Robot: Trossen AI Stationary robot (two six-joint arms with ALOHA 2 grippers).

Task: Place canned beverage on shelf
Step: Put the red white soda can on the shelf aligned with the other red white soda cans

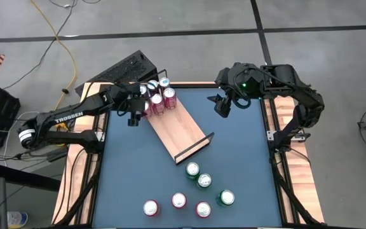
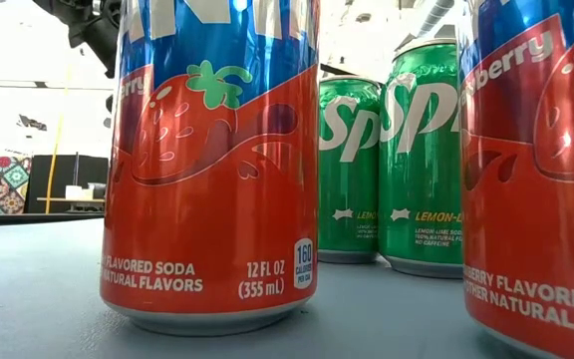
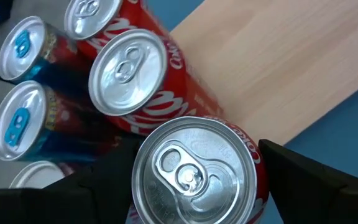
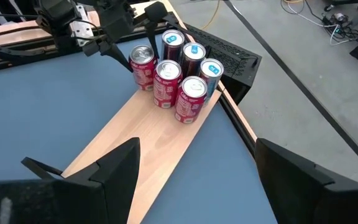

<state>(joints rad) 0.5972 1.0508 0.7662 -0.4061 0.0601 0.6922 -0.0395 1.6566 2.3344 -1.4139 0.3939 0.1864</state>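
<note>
Cans are stiff, slick and weighty; left claw stands spread around a red can on the shelf; grip mid-body. Right claw hangs released.

Nearest can: red, silver top, standing between my two dark fingers, which are spread either side
Behind it: more red cans and blue-tabbed cans, upright, clustered
Shelf: light wood under them

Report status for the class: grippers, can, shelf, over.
Left gripper straddles a red can on the shelf, jaws wide. Right gripper open, hovering clear. Six cans wait on the table.
</note>
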